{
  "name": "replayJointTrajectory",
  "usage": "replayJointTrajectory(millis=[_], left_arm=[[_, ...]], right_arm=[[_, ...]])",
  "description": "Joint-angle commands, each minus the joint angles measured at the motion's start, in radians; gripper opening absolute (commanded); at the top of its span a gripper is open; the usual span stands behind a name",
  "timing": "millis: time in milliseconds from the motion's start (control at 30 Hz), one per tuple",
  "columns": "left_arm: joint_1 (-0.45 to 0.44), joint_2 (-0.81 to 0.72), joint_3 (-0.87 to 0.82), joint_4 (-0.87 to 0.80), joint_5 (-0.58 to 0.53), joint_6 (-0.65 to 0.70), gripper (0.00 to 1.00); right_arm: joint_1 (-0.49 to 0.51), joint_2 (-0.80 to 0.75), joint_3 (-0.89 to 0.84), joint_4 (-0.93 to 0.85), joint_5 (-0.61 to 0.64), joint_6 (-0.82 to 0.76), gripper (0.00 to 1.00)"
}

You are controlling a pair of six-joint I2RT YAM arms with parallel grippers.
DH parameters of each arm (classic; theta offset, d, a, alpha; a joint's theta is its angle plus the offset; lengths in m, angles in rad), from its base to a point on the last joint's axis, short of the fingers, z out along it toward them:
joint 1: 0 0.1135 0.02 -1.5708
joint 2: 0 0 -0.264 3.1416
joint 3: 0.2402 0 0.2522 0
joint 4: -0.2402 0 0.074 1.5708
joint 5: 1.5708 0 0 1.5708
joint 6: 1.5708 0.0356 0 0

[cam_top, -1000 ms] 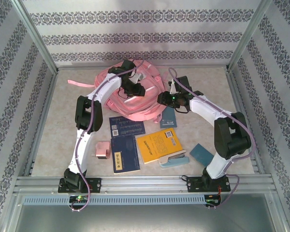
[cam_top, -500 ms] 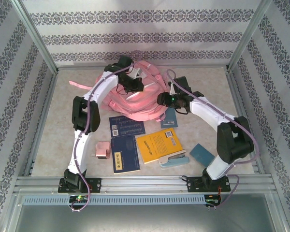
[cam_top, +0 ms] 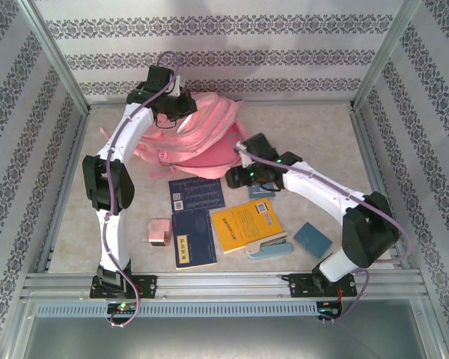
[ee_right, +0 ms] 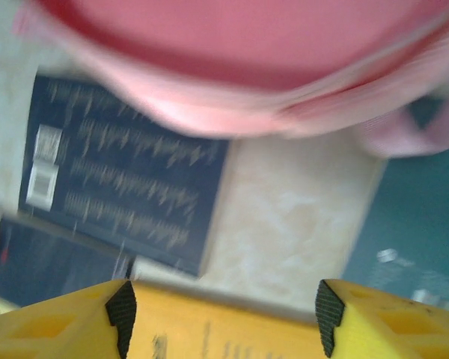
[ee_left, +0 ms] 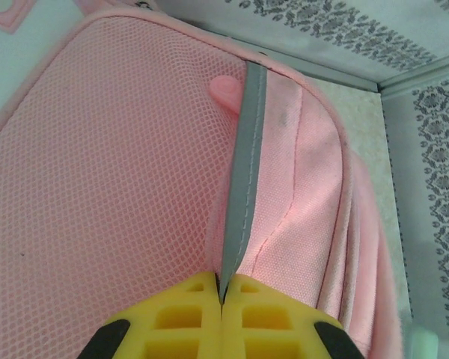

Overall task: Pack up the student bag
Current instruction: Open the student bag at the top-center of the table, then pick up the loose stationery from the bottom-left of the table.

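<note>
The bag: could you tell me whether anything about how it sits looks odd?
Yes. The bag sits askew rather than flat: the left gripper is shut on its grey strip, and that far end looks pulled up. Nothing seems torn or spilled.

One student bag [cam_top: 204,138], two navy books [cam_top: 197,194]

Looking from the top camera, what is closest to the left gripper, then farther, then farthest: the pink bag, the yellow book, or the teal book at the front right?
1. student bag, at the back, pinched by the left gripper.
2. yellow book, middle front.
3. teal book, front right.
</note>
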Motion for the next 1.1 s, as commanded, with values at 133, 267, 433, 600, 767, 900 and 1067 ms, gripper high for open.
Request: replayJointTrajectory(millis=[133,267,433,600,767,900,1067], left_arm=[[0.067,0.026,0.059,0.031,-0.022,-0.067,0.0],[0.1,0.052,0.056,0.021,-0.003,-0.081,0.0],[0.121,0.059,0.013,0.037,0.036,-0.089,0.0],[0.143,0.051,-0.044,0.066,0.073,-0.083,0.0],[0.168,0.057,-0.063,0.099,0.119,-0.119,0.0],[0.173,0.065,-0.05,0.097,0.136,-0.126,0.0],[0.175,0.083,-0.042,0.102,0.152,-0.139,0.0]], right_arm=[[0.277,0.15,0.15,-0.067,-0.139,-0.124,0.7],[0.403,0.214,0.201,0.015,-0.154,-0.3,0.8],[0.431,0.217,0.131,0.263,-0.193,-0.55,0.98],[0.434,0.289,0.14,0.358,-0.28,-0.664,0.98],[0.45,0.391,0.198,0.39,-0.3,-0.649,0.98],[0.466,0.46,0.242,0.405,-0.274,-0.614,0.98],[0.475,0.508,0.27,0.41,-0.254,-0.575,0.98]])
